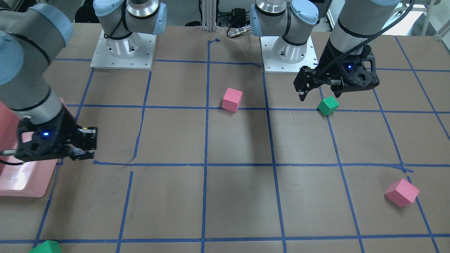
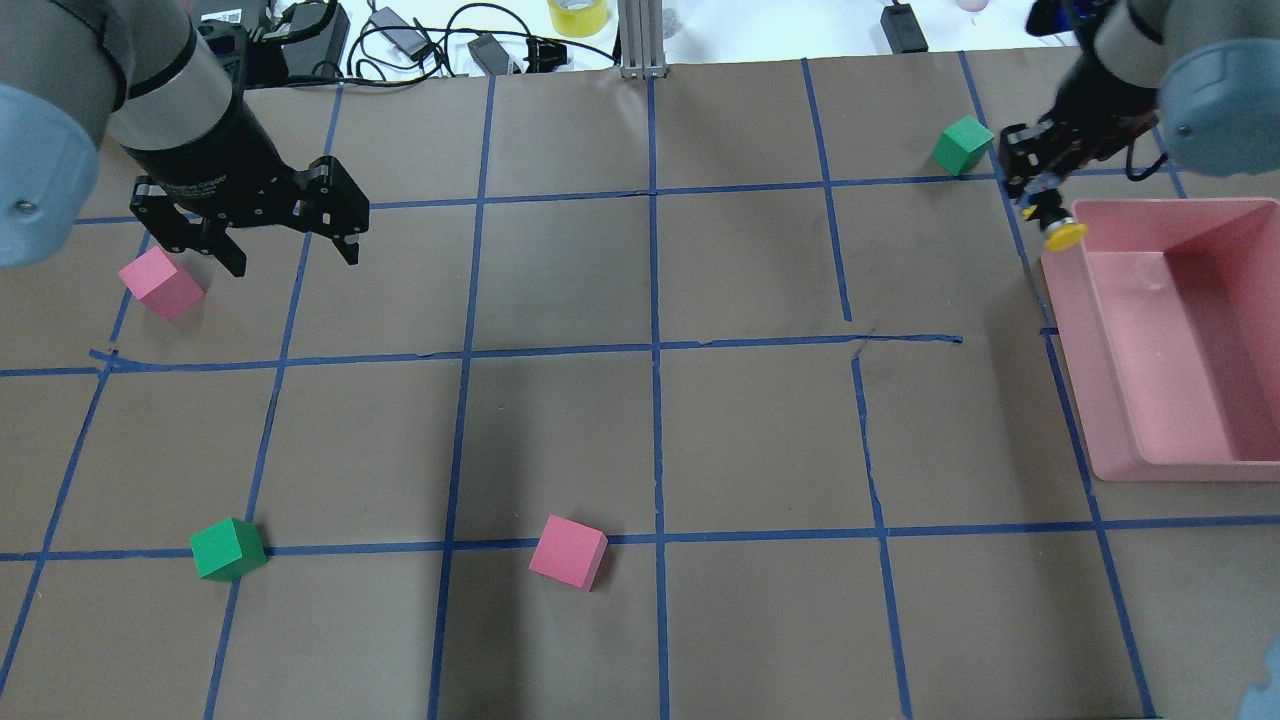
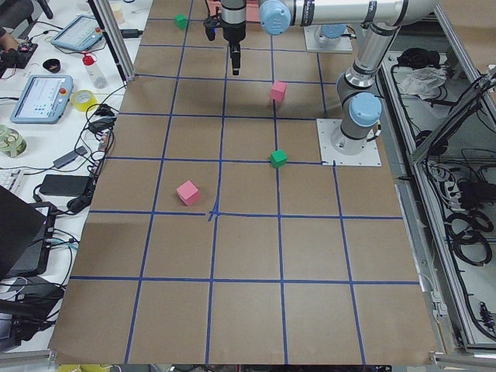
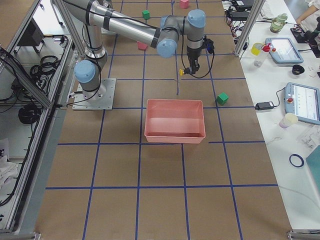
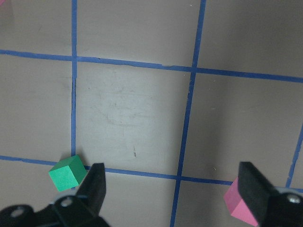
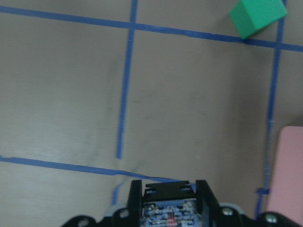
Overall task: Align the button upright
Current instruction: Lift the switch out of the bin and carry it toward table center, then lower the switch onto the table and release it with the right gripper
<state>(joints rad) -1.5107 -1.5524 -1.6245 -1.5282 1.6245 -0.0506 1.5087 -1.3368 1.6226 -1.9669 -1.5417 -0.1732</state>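
Upper left in the overhead view, the left gripper [image 2: 294, 262] hangs empty, fingers spread. Farther off, upper right, the right gripper [image 2: 1040, 203] clamps the button [image 2: 1063, 234], its yellow cap apparently tilted toward the pink tray [image 2: 1072, 350]. Turn the wrist until the cap faces up, set it down clear of the rim, then release gently.
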